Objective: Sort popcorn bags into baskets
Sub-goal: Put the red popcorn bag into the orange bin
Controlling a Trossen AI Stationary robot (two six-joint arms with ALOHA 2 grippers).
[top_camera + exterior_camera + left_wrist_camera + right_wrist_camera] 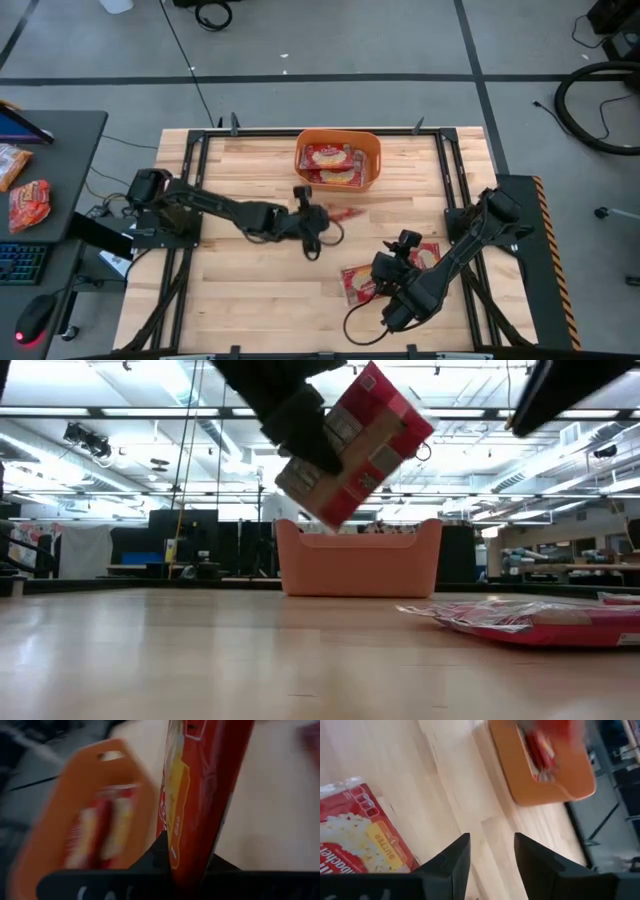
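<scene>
**A:** ok so the left pincer [312, 222] is clamped on a popcorn bag [362, 442], edge-on between its fingers, lifted clear off the bench [250, 280]. From the low cam the bag hangs tilted in the air, in front of the orange tub [338, 160]

**B:** and the tub itself?

**A:** sits at the far edge of the bench, middle-ish, with two red bags [330, 164] lying flat inside, side by side

**B:** what about the right arm?

**A:** right pincer [490, 855] is spread with nothing between the fingers, just bare wood showing in the gap. It's over the near right part of the bench, just beside a loose bag [360, 840] lying flat there. Overhead shows a couple of packets [385, 272] on that side, partly under the arm
</scene>
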